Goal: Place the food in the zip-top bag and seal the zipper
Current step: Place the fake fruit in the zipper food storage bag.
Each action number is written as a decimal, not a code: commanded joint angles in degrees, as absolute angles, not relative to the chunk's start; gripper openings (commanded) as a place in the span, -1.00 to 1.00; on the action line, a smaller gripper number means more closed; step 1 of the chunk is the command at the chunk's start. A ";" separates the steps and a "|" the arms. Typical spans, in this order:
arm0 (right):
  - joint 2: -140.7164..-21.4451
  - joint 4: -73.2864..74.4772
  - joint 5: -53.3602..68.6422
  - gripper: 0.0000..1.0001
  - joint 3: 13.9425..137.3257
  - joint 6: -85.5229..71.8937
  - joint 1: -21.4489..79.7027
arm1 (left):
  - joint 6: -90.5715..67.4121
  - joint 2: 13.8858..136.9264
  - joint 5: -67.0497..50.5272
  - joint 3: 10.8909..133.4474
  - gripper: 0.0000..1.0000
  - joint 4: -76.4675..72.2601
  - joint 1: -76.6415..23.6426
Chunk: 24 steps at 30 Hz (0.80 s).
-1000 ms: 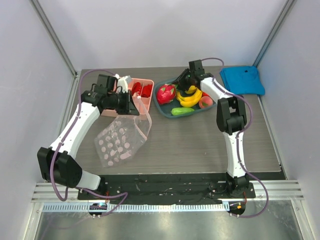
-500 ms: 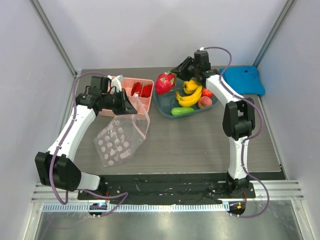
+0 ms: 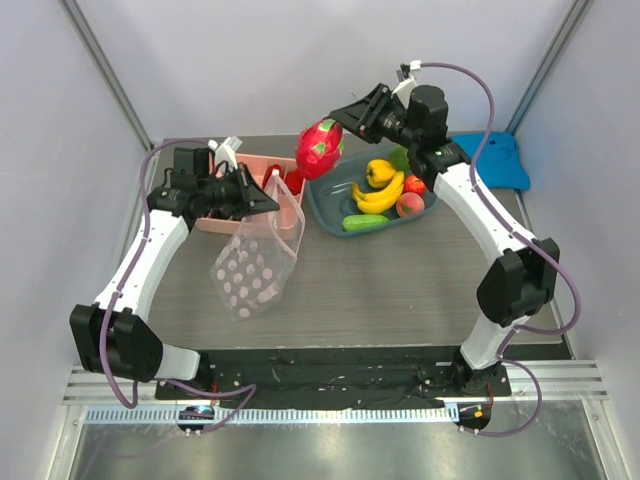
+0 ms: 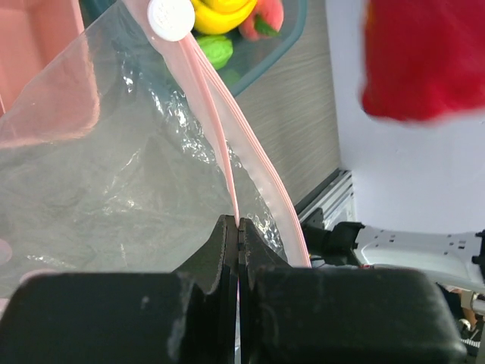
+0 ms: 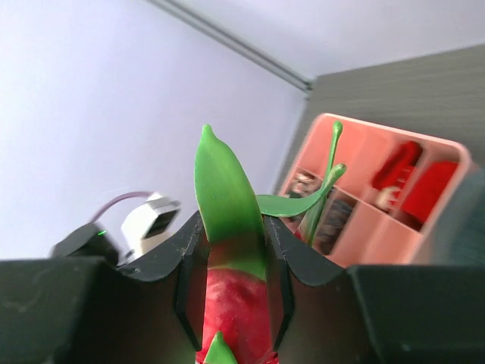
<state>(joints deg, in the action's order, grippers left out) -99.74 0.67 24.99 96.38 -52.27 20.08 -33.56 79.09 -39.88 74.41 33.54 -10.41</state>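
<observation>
My right gripper [image 3: 338, 125] is shut on the pink dragon fruit [image 3: 318, 147], carried in the air above the gap between the pink box and the tray; its green leaf [image 5: 225, 199] sticks up between the jaws. My left gripper [image 3: 268, 197] is shut on the zip-top bag's pink zipper strip [image 4: 220, 144], holding the mouth of the clear dotted bag [image 3: 255, 270] up and open. The white slider [image 4: 171, 17] sits at the strip's far end. Bananas [image 3: 383, 190], a cucumber [image 3: 365, 222], a peach [image 3: 408, 205] and a tomato [image 3: 415, 185] lie in the tray.
A pink divided box [image 3: 290, 170] with red items stands behind the bag. The blue-grey tray [image 3: 328, 212] is at centre right. A folded blue cloth [image 3: 495, 155] lies at the back right corner. Purple cables loop off both arms.
The right arm lifted the dragon fruit out of the tray and carried it left and up. The left arm raised the bag's mouth and drew the bag slightly right.
</observation>
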 commanded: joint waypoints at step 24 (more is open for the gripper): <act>-81.30 -6.85 12.93 -0.98 77.62 -27.17 34.62 | -57.03 72.07 -53.78 66.53 -1.00 1.85 -9.67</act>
